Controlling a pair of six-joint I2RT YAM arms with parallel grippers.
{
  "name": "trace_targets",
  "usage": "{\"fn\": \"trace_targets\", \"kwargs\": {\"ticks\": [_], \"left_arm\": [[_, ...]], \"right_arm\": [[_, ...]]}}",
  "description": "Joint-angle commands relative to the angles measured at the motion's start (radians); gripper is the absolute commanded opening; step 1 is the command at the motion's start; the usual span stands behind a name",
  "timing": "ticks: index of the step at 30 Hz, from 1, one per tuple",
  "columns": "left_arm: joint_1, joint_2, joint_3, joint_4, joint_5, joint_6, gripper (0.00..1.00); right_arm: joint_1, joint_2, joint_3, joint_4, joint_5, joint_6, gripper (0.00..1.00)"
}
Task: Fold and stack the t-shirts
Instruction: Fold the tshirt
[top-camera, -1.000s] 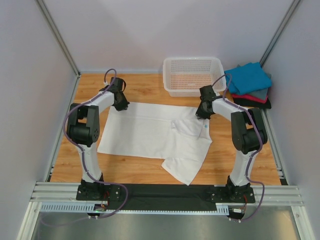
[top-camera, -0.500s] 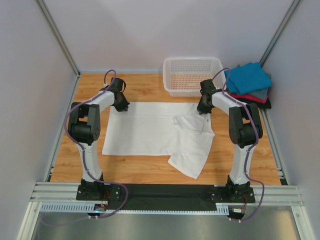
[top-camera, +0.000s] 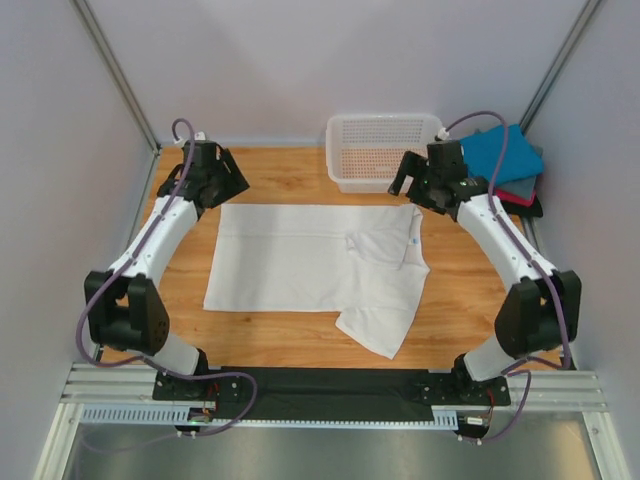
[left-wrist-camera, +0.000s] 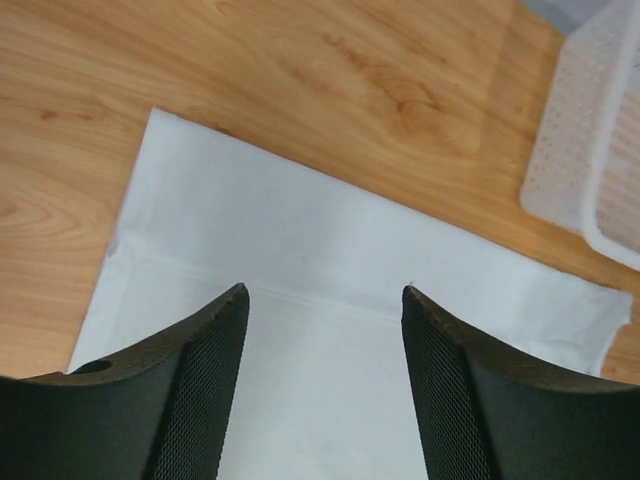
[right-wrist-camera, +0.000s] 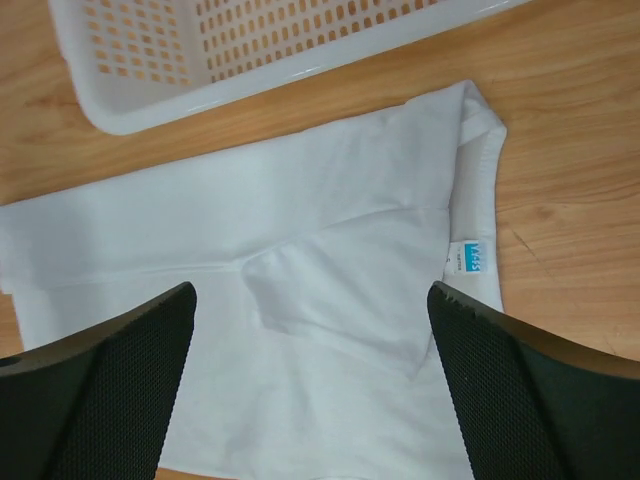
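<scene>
A white t-shirt (top-camera: 300, 265) lies spread flat on the wooden table, collar to the right, with its small blue neck label (right-wrist-camera: 470, 257) showing. One sleeve is folded in over the chest (right-wrist-camera: 330, 290), and the other sleeve (top-camera: 378, 325) sticks out toward the near edge. My left gripper (top-camera: 226, 186) hovers open above the shirt's far left corner (left-wrist-camera: 170, 140), nothing between its fingers. Above the collar end, my right gripper (top-camera: 409, 180) stands wide open and empty. In the back right corner sits a stack of folded t-shirts: teal-blue (top-camera: 497, 155) on top, then grey, red and black.
A white plastic mesh basket (top-camera: 385, 184) stands at the back centre, just beyond the shirt's far edge and close to the right gripper. Grey walls close in the table on the left, back and right. A metal rail with both arm bases runs along the near edge.
Both grippers have opened, let go of the shirt's far edge and lifted up and back. The shirt's far edge now lies straight and flat.
</scene>
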Motion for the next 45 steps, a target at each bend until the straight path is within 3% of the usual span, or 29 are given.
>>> {"fn": "trace_targets", "kwargs": {"ticks": [1,6,8,12,16,19,23,28,33,39,45], "left_arm": [[0.007,-0.181,-0.094,-0.092,-0.030,-0.038,0.70],[0.007,-0.489,-0.342,-0.206,-0.128,-0.201,0.87],[0.008,-0.610,-0.435,-0.284,-0.151,-0.276,1.00],[0.008,-0.767,-0.562,-0.420,-0.188,-0.392,0.99],[0.010,-0.858,-0.652,-0.528,-0.269,-0.511,0.99],[0.011,-0.882,-0.700,-0.569,-0.354,-0.601,0.96],[0.017,-0.882,-0.788,-0.508,-0.372,-0.646,0.86],[0.030,-0.830,-0.847,-0.361,-0.346,-0.637,0.76],[0.031,-0.726,-0.835,-0.333,-0.346,-0.614,0.60],[0.039,-0.649,-0.858,-0.232,-0.339,-0.612,0.57],[0.047,-0.623,-0.859,-0.235,-0.354,-0.629,0.54]], "right_arm": [[-0.001,-0.152,-0.074,-0.023,-0.019,0.040,1.00],[0.001,-0.373,-0.333,-0.031,-0.082,0.131,1.00],[-0.001,-0.441,-0.447,-0.041,-0.072,0.172,1.00],[-0.001,-0.611,-0.602,-0.075,-0.063,0.208,1.00],[0.001,-0.673,-0.706,-0.087,-0.088,0.243,1.00],[-0.001,-0.688,-0.759,-0.072,-0.142,0.269,1.00],[-0.001,-0.691,-0.765,-0.067,-0.141,0.268,1.00],[-0.001,-0.634,-0.728,-0.057,-0.127,0.240,1.00],[-0.001,-0.567,-0.713,-0.034,-0.142,0.237,1.00],[-0.001,-0.539,-0.693,-0.038,-0.142,0.222,0.99],[0.001,-0.535,-0.680,-0.058,-0.124,0.225,0.99]]}}
